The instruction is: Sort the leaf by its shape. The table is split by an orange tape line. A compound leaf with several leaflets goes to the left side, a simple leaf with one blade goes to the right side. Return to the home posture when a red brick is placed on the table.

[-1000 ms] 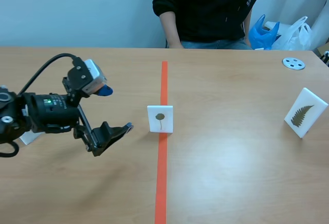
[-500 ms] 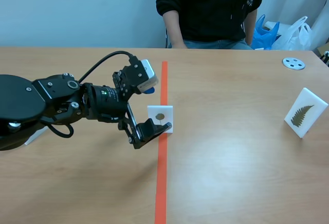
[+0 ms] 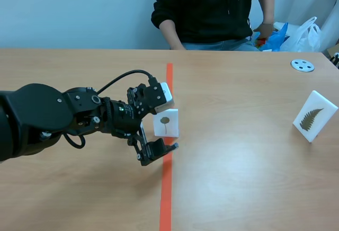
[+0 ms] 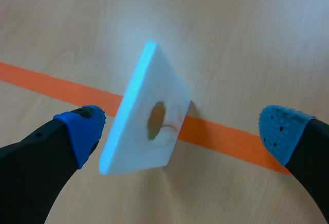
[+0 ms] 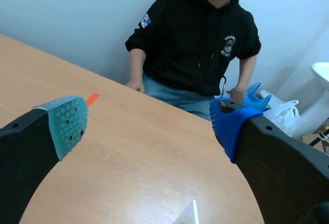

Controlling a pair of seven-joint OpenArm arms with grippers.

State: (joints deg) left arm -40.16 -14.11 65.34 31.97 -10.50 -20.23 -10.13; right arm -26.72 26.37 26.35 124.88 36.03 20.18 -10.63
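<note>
— Left pincer (image 3: 159, 150), scene view?
— Spread wide, at 6 o'clock of the simple-leaf card (image 3: 166, 122), which stands on the orange tape line (image 3: 166, 188). The fern card (image 3: 314, 115) stands at the bench's (image 3: 238, 178) 3 o'clock.
— Its wrist view?
— Fingers released; the card stands between them, close to the left pad (image 4: 82, 131).
— Right pincer (image 5: 149, 126)?
— Released, grasping nothing; a person (image 5: 195, 44) sits at its 12 o'clock.

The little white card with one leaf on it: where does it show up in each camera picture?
Scene view: the single-leaf card stands on the orange tape line, mid-table, right at the left gripper.
Left wrist view: between the open fingers, on the tape.
Right wrist view: not visible; only the tape's far end shows.
Shared landmark: the orange tape line.
</note>
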